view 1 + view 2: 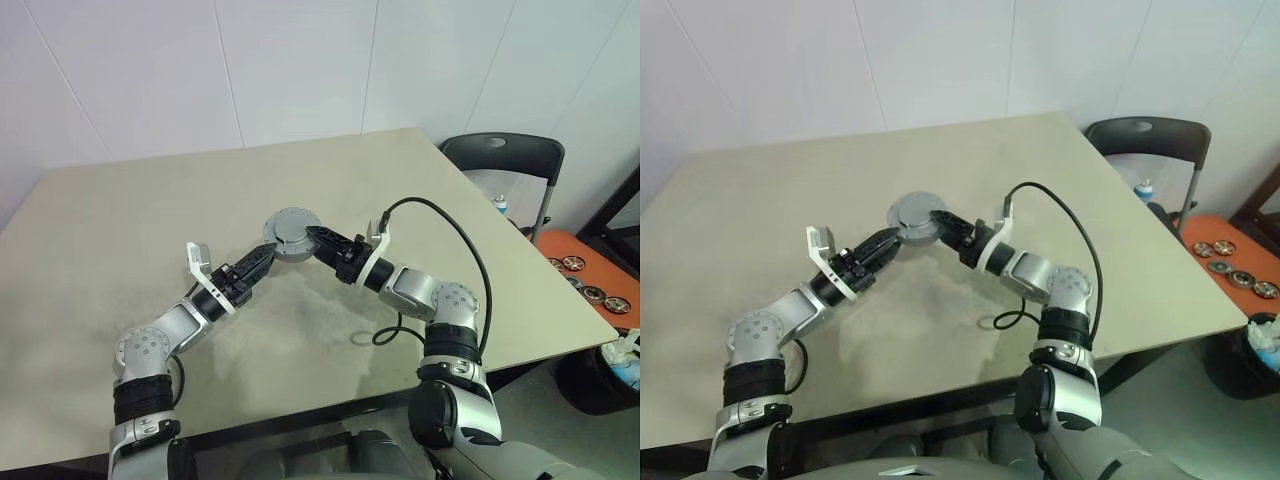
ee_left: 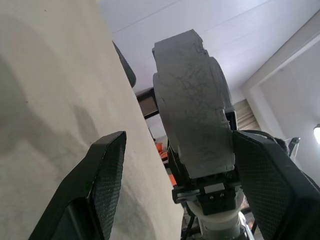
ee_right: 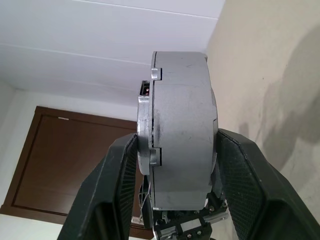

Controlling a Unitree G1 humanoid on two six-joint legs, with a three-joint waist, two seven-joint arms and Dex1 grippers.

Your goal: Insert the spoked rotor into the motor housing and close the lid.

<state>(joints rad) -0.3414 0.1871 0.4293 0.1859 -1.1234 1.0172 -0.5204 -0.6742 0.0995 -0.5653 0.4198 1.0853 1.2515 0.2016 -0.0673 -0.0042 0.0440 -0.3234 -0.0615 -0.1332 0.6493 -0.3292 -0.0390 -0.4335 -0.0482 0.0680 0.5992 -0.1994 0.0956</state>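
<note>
The left pincer (image 1: 262,256) reaches in from the left over the beige surface (image 1: 120,220), its black fingers (image 2: 107,175) spread apart, one on either side of a round grey disc without closing on it; whether the tips touch its edge I cannot tell. That disc is the motor housing (image 1: 292,233), seen from above as a plain grey round with a small hub in the middle, lifted clear of the surface between the two arms. From the wrist of the right arm it shows edge-on as a thick grey drum with a thinner flange on one face and a glimpse of copper behind it. The right pincer (image 1: 318,238) comes in from the right and has the housing clamped by its two flat faces, pads (image 3: 117,185) pressed against either side. Further right, beyond the surface's corner, stands a dark chair (image 1: 505,160), and some small round parts (image 1: 590,290) lie on a raised orange surface.
</note>
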